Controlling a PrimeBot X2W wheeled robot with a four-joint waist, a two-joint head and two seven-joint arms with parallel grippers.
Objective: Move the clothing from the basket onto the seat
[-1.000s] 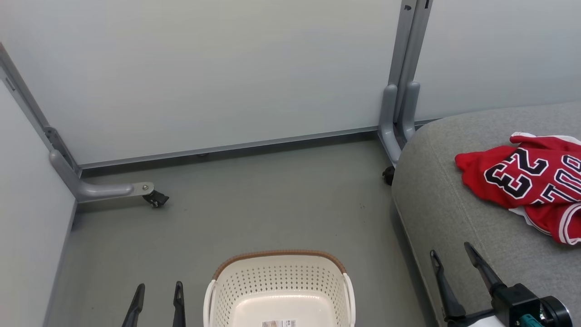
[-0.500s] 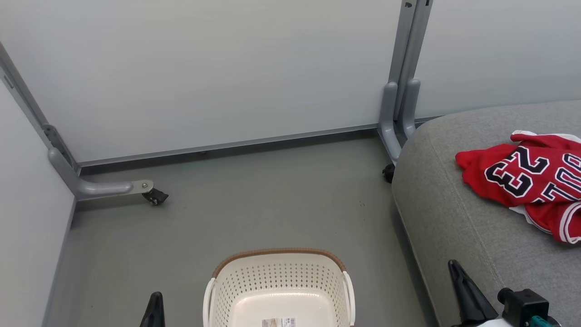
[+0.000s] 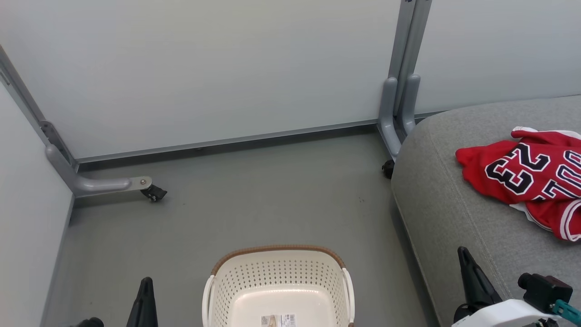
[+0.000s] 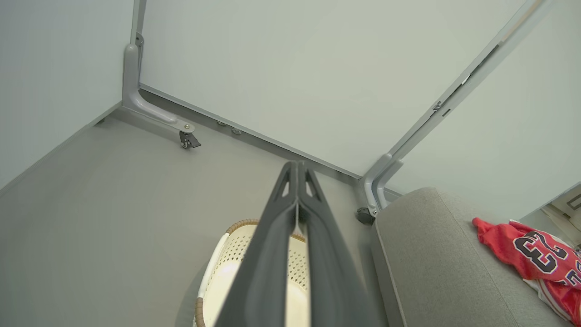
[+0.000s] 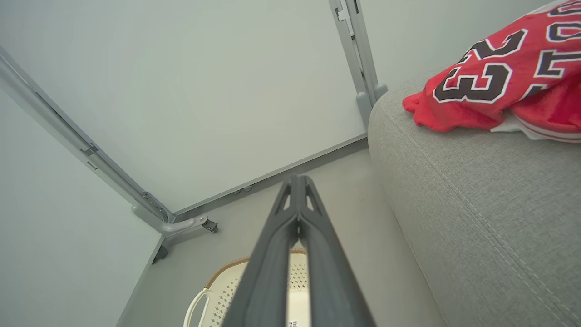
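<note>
**Jersey on the cushion, basket down to its sticker**

The cream perforated plastic laundry basket (image 3: 277,272) with the brown woven-look rim and white side handles stands on the grey floor (image 3: 254,200). It is right in front of the robot, between its two arms. Looking down into it, all I can see on its smooth bottom is a small printed label sticker (image 3: 278,320). The near part of the basket is cut off at the bottom edge of the head view.

The red basketball jersey (image 3: 522,177) with white trim and a black, white-edged 23 lies crumpled on top of the large grey fabric sofa cushion (image 3: 449,209). It is to the robot's right of the basket and well apart from it. The number faces up, and a striped hem pokes out on the near side. The jersey runs off the right edge of the head view, so I cannot tell how far it spreads.

The left end effector (image 3: 146,284) hangs over the floor near the basket's left handle. Its two long dark fingers are pressed flat together with nothing between them. The right end effector (image 3: 464,254) shows against the cushion's edge on the basket side, near the jersey but not touching it. Its fingers are likewise closed tight on nothing.

Behind it all, pale partition panels (image 3: 218,68) meet at a grey metal post (image 3: 399,91). A metal foot with a black caster (image 3: 153,193) rests on the floor at the left.
</note>
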